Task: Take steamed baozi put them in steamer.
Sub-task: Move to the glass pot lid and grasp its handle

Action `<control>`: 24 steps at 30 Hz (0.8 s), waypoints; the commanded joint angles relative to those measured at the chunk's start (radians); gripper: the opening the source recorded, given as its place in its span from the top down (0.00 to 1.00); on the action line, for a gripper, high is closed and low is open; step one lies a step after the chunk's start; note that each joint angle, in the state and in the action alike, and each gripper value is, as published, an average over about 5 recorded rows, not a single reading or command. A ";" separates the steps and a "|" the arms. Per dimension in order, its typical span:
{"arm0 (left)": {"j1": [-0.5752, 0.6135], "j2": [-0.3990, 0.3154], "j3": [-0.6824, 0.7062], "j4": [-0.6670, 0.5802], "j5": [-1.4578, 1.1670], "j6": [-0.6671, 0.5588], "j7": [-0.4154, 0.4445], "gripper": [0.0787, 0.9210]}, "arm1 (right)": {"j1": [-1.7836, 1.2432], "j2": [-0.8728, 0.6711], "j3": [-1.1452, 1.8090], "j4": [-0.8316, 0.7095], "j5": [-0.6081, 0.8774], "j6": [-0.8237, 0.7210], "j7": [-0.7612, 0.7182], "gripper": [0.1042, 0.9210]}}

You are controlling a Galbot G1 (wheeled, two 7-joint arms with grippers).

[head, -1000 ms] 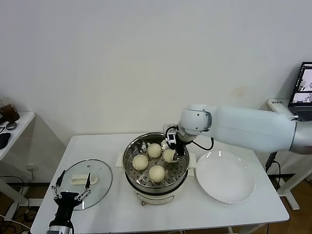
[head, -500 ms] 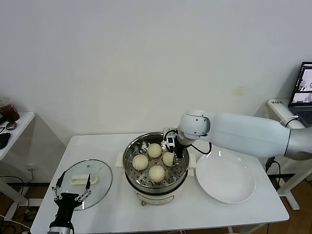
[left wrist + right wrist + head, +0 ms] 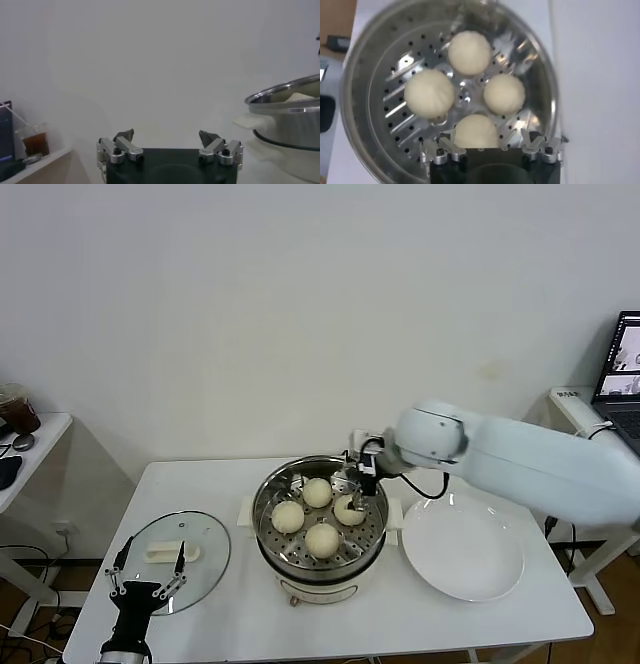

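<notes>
Baozi point(image 3: 318, 492): you now have all four on the perforated tray of the steamer point(image 3: 268, 529), and the plate point(image 3: 462, 547) at the pot's 3 o'clock is bare. On the tray they sit at roughly 12, 3, 6 and 9 o'clock, close together around the tray's middle; from the right wrist view the one nearest the camera point(image 3: 476, 131) lies just under the tool.

What changed over the last second is the right gripper point(image 3: 357, 481). It was clamped on the 3 o'clock bun and pressed low into the pot; since then the jaws have spread wide, and the arm has lifted and drawn back toward the pot's 2 o'clock rim. The bun stayed where it was set (no sign of it sticking to a finger point(image 3: 441, 148) or rolling). The tool is open and carries nothing.

Your left gripper point(image 3: 145, 569) is also open and empty, held well above the table's near edge by the glass lid point(image 3: 170, 549), at the steamer's 9 o'clock.

To my eye that release finishes the loading: nothing is left to fetch. You need only clear the right arm up and away without brushing the rim or nudging the near bun.
</notes>
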 commanded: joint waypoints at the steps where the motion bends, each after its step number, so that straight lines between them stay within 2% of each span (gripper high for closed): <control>1: 0.007 -0.008 0.011 -0.027 -0.009 0.013 -0.008 0.12 | -0.843 -0.287 0.774 0.222 0.001 0.316 0.464 0.12; 4: 0.012 -0.011 0.023 -0.043 -0.010 0.023 -0.009 0.12 | -1.223 -0.264 1.100 0.247 -0.090 0.464 0.492 0.12; 7: 0.019 -0.014 0.035 -0.054 -0.005 0.027 -0.011 0.12 | -1.491 -0.146 1.330 0.234 -0.214 0.645 0.493 0.12; 14: 0.027 -0.029 0.059 -0.054 0.093 0.020 -0.035 0.12 | -1.755 0.244 1.651 0.179 -0.428 0.955 0.402 0.12; 19: 0.014 -0.044 0.032 -0.017 0.331 0.022 -0.106 0.12 | -1.823 0.522 1.859 0.182 -0.480 1.071 0.325 0.12; 24: 0.000 -0.034 -0.041 0.035 0.649 0.017 -0.201 0.12 | -1.912 0.665 1.943 0.203 -0.453 1.079 0.341 0.12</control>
